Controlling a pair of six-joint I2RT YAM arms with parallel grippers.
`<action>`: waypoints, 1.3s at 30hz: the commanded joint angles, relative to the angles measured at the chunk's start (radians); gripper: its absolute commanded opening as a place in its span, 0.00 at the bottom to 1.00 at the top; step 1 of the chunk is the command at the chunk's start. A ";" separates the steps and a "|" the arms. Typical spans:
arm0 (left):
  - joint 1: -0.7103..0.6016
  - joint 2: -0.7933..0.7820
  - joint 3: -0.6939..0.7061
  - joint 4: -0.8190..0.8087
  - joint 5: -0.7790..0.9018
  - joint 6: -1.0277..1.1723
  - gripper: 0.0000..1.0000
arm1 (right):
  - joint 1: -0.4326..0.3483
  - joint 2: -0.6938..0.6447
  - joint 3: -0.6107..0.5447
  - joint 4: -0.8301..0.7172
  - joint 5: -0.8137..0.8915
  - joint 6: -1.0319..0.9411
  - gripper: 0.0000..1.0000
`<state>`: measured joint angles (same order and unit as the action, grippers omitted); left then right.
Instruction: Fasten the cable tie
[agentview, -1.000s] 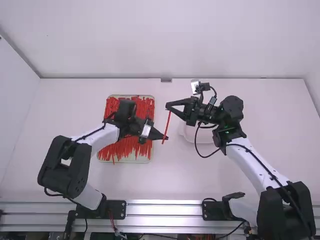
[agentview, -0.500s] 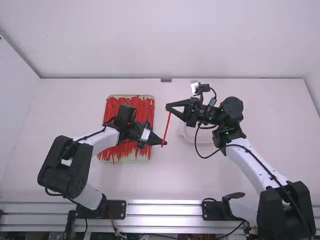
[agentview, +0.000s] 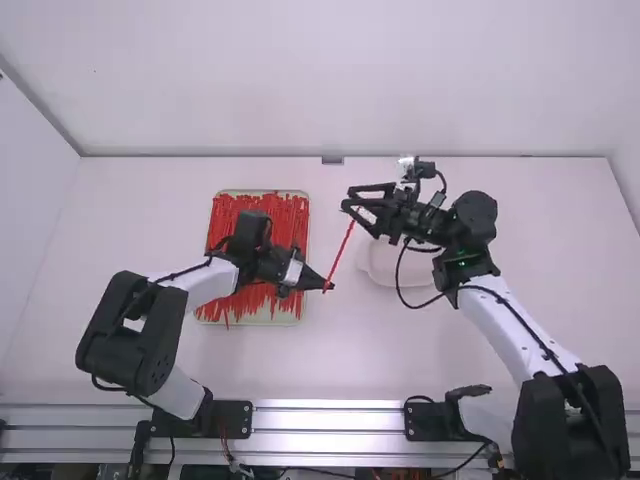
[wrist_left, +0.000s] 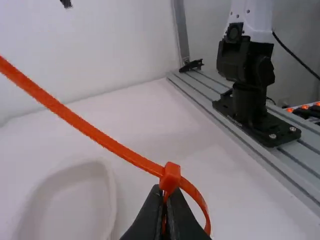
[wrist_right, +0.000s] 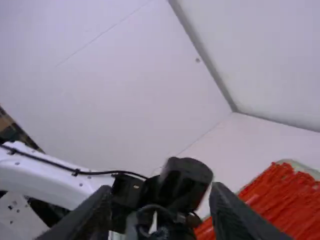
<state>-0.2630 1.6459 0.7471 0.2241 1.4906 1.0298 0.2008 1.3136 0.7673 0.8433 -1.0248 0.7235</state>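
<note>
A red cable tie (agentview: 338, 253) stands slanted above the table, just right of the tray. My left gripper (agentview: 322, 284) is shut on it at its low end. In the left wrist view the gripper (wrist_left: 164, 202) pinches the strap just under the square head (wrist_left: 171, 175). A small loop (wrist_left: 199, 207) curls beside it, and the long tail (wrist_left: 60, 110) runs away toward the other arm. My right gripper (agentview: 349, 198) hangs open just above the tail's top end, not touching it. Its fingers (wrist_right: 92, 215) stand wide apart, facing the left arm's wrist (wrist_right: 175, 187).
A tan tray (agentview: 258, 316) heaped with several red cable ties (agentview: 262, 218) lies under the left arm. A shallow white dish (agentview: 385, 265) sits under the right gripper, also seen as the white dish (wrist_left: 65, 197). The right arm's base (wrist_left: 247, 70) and a metal rail (wrist_left: 280, 155) line the near edge.
The right gripper, shut before and now open, has drawn back, up and to the right. The tie now leans more to the right, toward it. The left gripper has shifted slightly toward the camera.
</note>
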 joint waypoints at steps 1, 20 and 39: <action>-0.006 0.002 -0.002 0.051 0.008 -0.152 0.02 | -0.047 -0.010 0.028 0.004 0.004 -0.043 0.97; -0.004 0.002 -0.002 0.954 -0.172 -0.969 0.02 | -0.063 -0.008 0.027 -0.175 -0.126 -0.254 0.99; -0.007 0.002 -0.002 1.202 -0.172 -1.198 0.02 | 0.125 -0.008 0.027 -0.177 0.002 -0.250 0.89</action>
<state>-0.2638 1.6466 0.7471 1.4227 1.3220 -0.1474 0.3141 1.3136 0.7673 0.6621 -1.0435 0.4709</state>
